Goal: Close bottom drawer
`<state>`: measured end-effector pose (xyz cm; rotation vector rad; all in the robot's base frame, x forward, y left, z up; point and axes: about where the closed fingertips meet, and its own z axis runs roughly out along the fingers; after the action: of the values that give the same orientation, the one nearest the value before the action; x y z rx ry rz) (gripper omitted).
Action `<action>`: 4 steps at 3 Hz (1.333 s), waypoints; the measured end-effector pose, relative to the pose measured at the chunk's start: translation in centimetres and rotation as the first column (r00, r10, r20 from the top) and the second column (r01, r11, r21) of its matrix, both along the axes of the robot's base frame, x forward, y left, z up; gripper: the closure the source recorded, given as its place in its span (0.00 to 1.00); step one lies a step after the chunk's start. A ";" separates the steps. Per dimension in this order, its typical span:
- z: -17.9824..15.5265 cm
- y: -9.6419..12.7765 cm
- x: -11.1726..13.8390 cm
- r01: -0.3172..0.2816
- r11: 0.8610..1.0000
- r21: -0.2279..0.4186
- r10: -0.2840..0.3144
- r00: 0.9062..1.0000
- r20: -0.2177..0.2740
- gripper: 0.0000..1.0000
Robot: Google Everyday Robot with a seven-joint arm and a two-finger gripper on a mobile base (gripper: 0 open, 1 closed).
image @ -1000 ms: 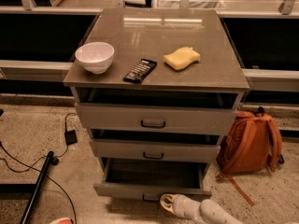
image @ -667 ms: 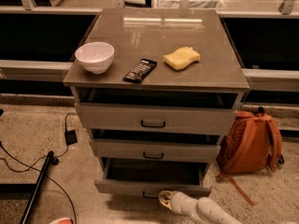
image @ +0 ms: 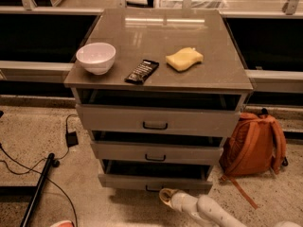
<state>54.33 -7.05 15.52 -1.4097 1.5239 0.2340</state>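
Note:
The bottom drawer (image: pixel 123 181) is the lowest of three grey drawers in the cabinet. It stands pulled out a little, its front panel proud of the middle drawer (image: pixel 156 152) above it. A small dark handle (image: pixel 152 188) sits at the centre of its front. My gripper (image: pixel 165 196), pale and rounded, comes up from the lower right edge of the view. Its tip is right at the drawer's front, just below and right of the handle.
The top drawer (image: pixel 156 120) is also slightly open. On the cabinet top lie a white bowl (image: pixel 96 57), a dark snack bar (image: pixel 142 71) and a yellow sponge (image: pixel 184 59). An orange backpack (image: pixel 253 143) leans at the right. Cables (image: pixel 28 167) and a black pole (image: pixel 35 190) lie at the left.
The bottom drawer has slid in, with less of its box showing. My gripper has moved forward with it toward the cabinet.

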 end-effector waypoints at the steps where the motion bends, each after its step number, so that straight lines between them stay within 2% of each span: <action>1: 1.3 0.5 2.9 -0.007 1.000 0.020 0.005 0.998 0.070 1.00; 4: 3.1 0.8 7.3 -0.030 0.999 0.032 0.025 0.985 0.170 1.00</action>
<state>61.68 -6.28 18.58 -1.3882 1.3555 0.1517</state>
